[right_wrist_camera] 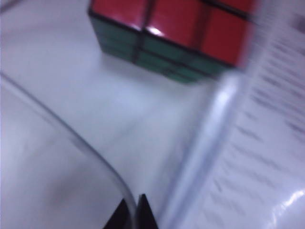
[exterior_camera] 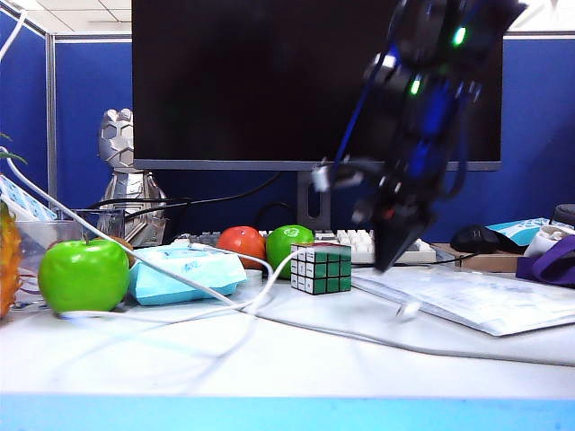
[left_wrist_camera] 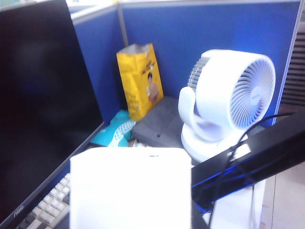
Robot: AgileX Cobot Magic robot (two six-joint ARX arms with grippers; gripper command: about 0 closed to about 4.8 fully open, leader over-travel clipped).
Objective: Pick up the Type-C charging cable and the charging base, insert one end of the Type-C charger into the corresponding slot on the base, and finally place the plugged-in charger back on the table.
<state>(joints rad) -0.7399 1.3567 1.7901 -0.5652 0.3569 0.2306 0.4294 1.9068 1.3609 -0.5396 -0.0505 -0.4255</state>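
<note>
Base lifted, cable being picked up, nothing plugged yet

Left gripper [left_wrist_camera: 131, 224], out of the exterior view, fingers grasping the charging base [left_wrist_camera: 131, 188]; right gripper [right_wrist_camera: 134, 210], fingers clenched, seemingly pinching the Type-C charging cable [right_wrist_camera: 71, 138] low over the bench [exterior_camera: 287, 359]

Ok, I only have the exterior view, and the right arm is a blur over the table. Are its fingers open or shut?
Observer: Shut. The right wrist view shows the right gripper with its tips together, low over the table.
Operator: Has it got the cable?
Observer: The Type-C charging cable curves right up to those tips. I cannot tell whether it is pinched.
Operator: And the charging base? I can't find it.
Observer: The left wrist view shows the charging base close under the camera, raised beside the monitor and above the keyboard. The left gripper's fingers are hidden behind it.
</note>
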